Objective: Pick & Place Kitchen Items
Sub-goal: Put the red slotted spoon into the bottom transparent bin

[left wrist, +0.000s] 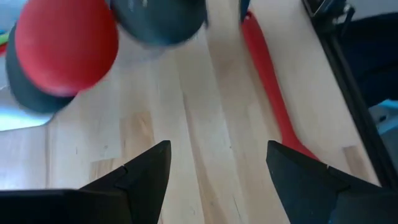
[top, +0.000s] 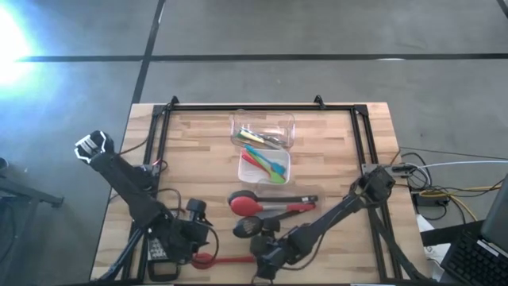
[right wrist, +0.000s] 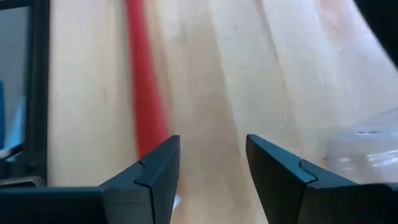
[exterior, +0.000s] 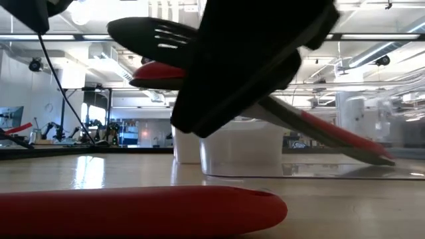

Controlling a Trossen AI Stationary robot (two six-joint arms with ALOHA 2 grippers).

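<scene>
A red spoon (top: 226,259) lies flat on the wood near the table's near edge; its handle shows in the low view (exterior: 133,211), the left wrist view (left wrist: 267,81) and the right wrist view (right wrist: 146,93). My left gripper (top: 203,230) (left wrist: 217,171) is open over bare wood just on the far side of the spoon's head. My right gripper (top: 260,258) (right wrist: 212,165) is open by the handle's right end, the handle beside one finger. A clear tub (top: 311,195) (exterior: 239,149) holds a red spoon (top: 246,202) and a black ladle (top: 246,228), which lean on its rim.
A white tub and another clear tub stand toward the far side: the middle one (top: 244,168) holds teal, green and orange tools, the far one (top: 287,121) holds metal pieces. A black frame rail (top: 262,107) borders the table. Bare wood lies left and right of the tubs.
</scene>
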